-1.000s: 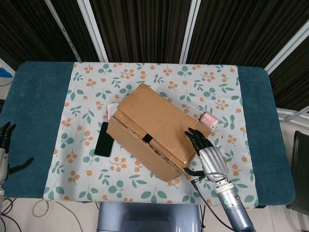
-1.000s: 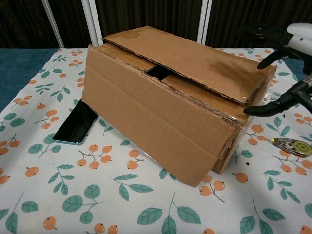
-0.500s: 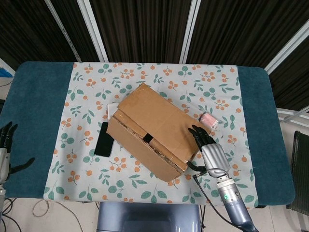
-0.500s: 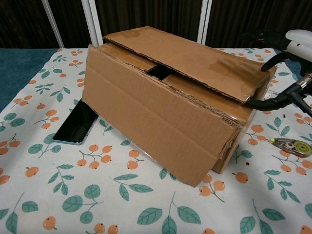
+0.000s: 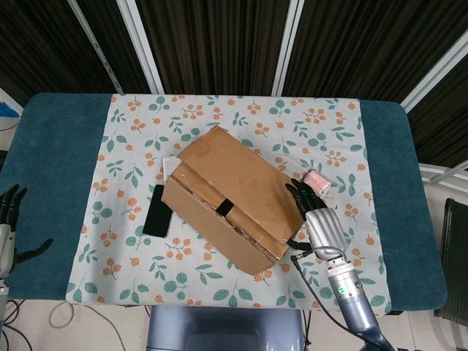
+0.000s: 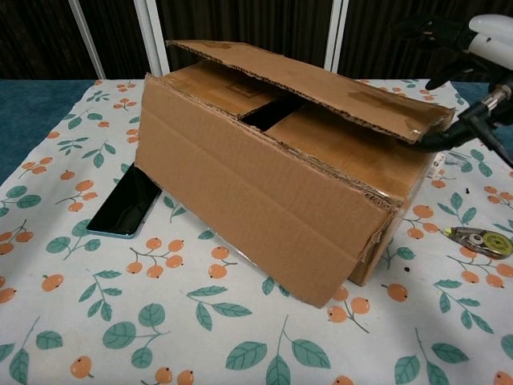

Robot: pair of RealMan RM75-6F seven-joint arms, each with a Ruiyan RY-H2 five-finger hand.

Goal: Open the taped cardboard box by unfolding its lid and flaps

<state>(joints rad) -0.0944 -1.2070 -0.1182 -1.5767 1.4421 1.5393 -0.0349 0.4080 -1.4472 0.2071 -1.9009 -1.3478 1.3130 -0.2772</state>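
Two views: head first, then chest.
Head, box [image 5: 232,199]: sits near the middle of the floral cloth [image 5: 241,117], turned at an angle.
Head, lid [image 5: 241,179]: covers most of the top; a dark slot shows at its near edge.
Head, right hand [image 5: 314,216]: at the box's right end, dark fingers [image 5: 298,191] reaching up along the lid's corner and the thumb tucked at the edge below; it appears to pinch the lid.
Head, left hand [image 5: 9,230]: far off at the table's left edge, fingers spread, holding nothing.
Head, phone [image 5: 156,210]: black, flat on the cloth just left of the box, partly under its end.
Head, pink thing [image 5: 316,180]: small, on the cloth just beyond the right hand.
Chest, box [image 6: 264,192]: fills the view, long side facing the camera.
Chest, lid [image 6: 321,84]: lifted off the inner flaps [image 6: 345,152], a gap showing beneath it, widest at the right.
Chest, right hand [image 6: 461,76]: at the lid's right corner, fingers above and thumb just under the edge.
Chest, phone [image 6: 126,202]: lies beside the box's left end.
Chest, tape dispenser [image 6: 478,240]: small, on the cloth to the right of the box.
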